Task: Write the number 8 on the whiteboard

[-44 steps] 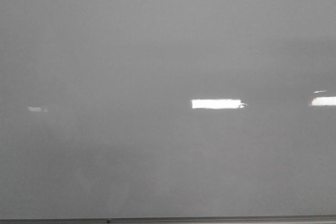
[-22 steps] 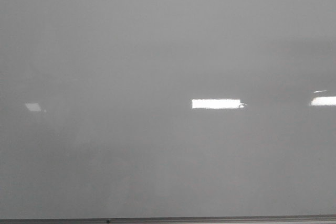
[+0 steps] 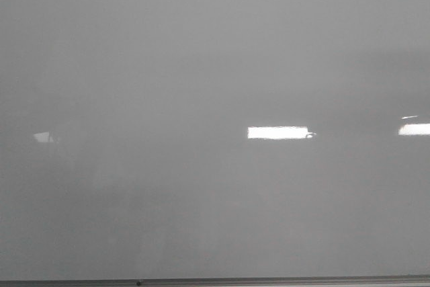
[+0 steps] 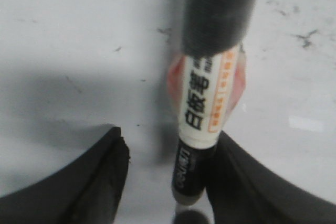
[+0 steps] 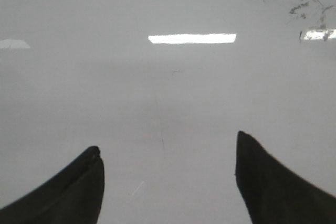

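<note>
The whiteboard (image 3: 201, 65) fills the front view as a glossy grey surface with glare patches; the number 8 is out of view. In the left wrist view a marker (image 4: 202, 103) with a black cap, a white printed label and a black end lies between the fingers of my left gripper (image 4: 170, 135). That gripper is open: the marker rests against one finger (image 4: 247, 182), and a clear gap separates it from the other. My right gripper (image 5: 168, 142) hangs open over the bare board (image 5: 168, 87) with nothing between its fingers.
The board's thin grey frame edge (image 3: 269, 280) runs along the bottom of the front view. Faint dark marker smudges (image 5: 307, 6) show on the surface in the right wrist view, and similar specks (image 4: 307, 38) in the left wrist view.
Only a faint reflection at the board's left side changes shape slightly; nothing else visibly differs.
</note>
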